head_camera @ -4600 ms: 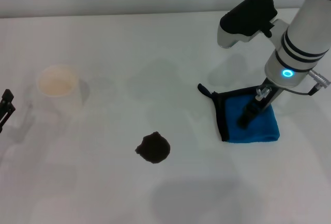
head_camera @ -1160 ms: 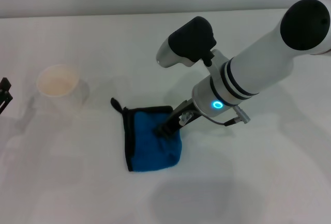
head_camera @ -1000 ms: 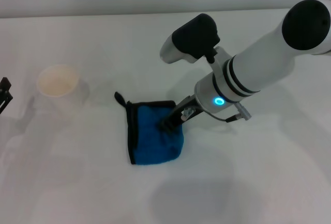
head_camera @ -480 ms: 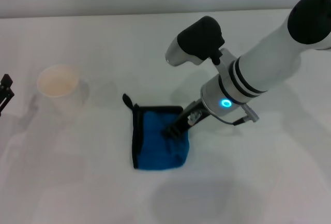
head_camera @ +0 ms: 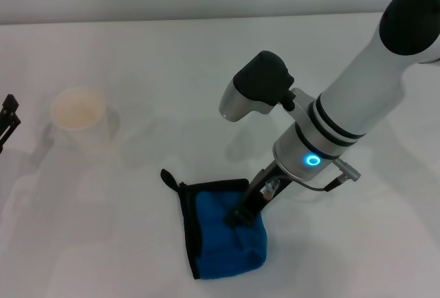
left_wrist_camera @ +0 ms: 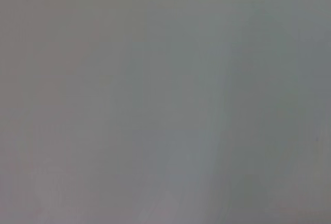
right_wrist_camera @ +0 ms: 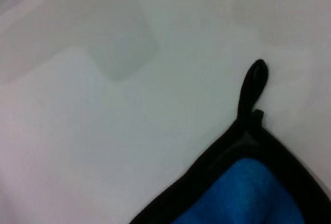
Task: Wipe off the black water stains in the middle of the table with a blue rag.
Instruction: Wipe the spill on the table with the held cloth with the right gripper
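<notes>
I've dragged the blue rag (head_camera: 230, 235) nearer the robot with the right gripper (head_camera: 240, 217) pressed on it, and the surface (head_camera: 137, 243) no longer shows any black stain (earlier mid-surface).

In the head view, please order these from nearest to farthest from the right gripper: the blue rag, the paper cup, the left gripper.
1. blue rag, directly under the right gripper
2. paper cup, far-left side of the table
3. left gripper, at the left edge
</notes>
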